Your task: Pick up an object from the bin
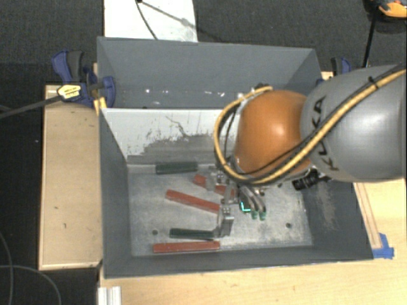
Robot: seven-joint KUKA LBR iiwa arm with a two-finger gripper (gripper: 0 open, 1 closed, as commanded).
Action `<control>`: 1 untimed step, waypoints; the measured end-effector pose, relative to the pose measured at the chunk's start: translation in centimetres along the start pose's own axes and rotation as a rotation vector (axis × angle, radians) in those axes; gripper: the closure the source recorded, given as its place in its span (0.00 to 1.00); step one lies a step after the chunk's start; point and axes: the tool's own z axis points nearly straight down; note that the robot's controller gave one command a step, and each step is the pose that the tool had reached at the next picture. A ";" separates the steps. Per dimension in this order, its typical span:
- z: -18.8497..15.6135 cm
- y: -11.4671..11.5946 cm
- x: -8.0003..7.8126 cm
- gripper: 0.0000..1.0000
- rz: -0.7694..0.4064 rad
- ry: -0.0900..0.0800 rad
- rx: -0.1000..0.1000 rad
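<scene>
- Bin: grey metal. Contents lie flat on its floor: three red-brown bars and two dark green bars.
- Front red-brown bar: lies along the front wall.
- Front dark green bar: just behind it and nearly parallel. Its right end is at the tool.
- Tool: low over the floor, right of centre. Whether it is open or closed, or grips anything, cannot be told.
- Middle red-brown bar: slanted, with its right end beside the tool.
- Short red-brown bar: partly hidden by the tool.
- Rear dark green bar: at the foot of the rear wall, with its right end close to the tool.
</scene>
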 end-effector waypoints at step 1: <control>-0.4 -0.1 -0.2 0.00 0.004 -0.008 -0.001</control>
